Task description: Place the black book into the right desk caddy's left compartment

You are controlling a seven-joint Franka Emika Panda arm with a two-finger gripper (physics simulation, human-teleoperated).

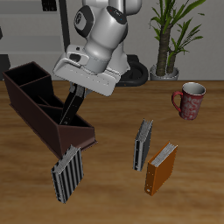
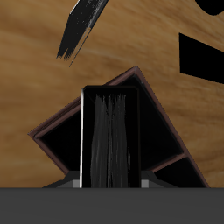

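My gripper (image 1: 77, 91) is shut on the black book (image 1: 70, 107), which hangs tilted with its lower end down among the walls of the right desk caddy (image 1: 42, 122), a long dark brown tray with dividers. The book's lower end sits near the caddy's middle, toward the sloped low end; which compartment it is in I cannot tell. In the wrist view the black book (image 2: 109, 140) stands straight out from the gripper, over the caddy's rim (image 2: 52, 131) and dark interior.
One grey striped book (image 1: 68, 172) stands near the table's front by the caddy's low end and shows in the wrist view (image 2: 83, 26). Another grey striped book (image 1: 143, 144), an orange-brown book (image 1: 161, 168), a red mug (image 1: 189, 99) and a potted plant (image 1: 166, 52) lie beyond.
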